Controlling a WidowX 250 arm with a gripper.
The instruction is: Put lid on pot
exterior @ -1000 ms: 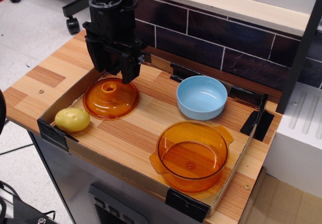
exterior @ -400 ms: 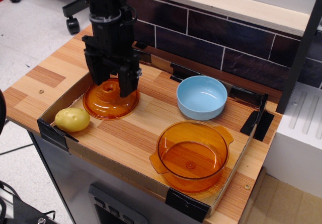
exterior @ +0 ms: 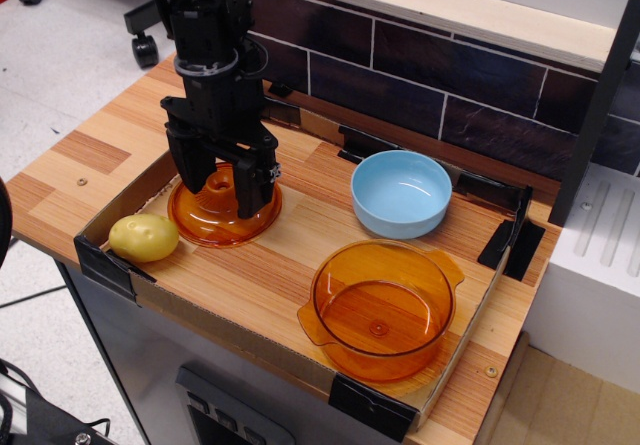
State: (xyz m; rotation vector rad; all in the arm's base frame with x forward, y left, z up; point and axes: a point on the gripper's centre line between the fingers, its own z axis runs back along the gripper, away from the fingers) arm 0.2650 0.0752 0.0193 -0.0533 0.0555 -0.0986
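The amber domed lid (exterior: 205, 223) lies on the wooden tray floor at the left, its ring knob (exterior: 219, 178) showing between my fingers. My black gripper (exterior: 219, 193) stands straight above it, open, with one finger on each side of the knob and the tips down at the dome. Whether the tips touch the lid I cannot tell. The amber pot (exterior: 381, 308) with two side handles stands empty at the front right of the tray, well apart from the lid.
A light blue bowl (exterior: 401, 192) stands at the back right, between pot and wall. A yellow potato-shaped toy (exterior: 144, 237) lies just left of the lid. Low cardboard walls (exterior: 130, 197) with black corner clips edge the tray. A dark tiled wall rises behind.
My gripper has come down onto the lid, from above the knob to astride it. The lid has shifted slightly; the pot and bowl have not moved.
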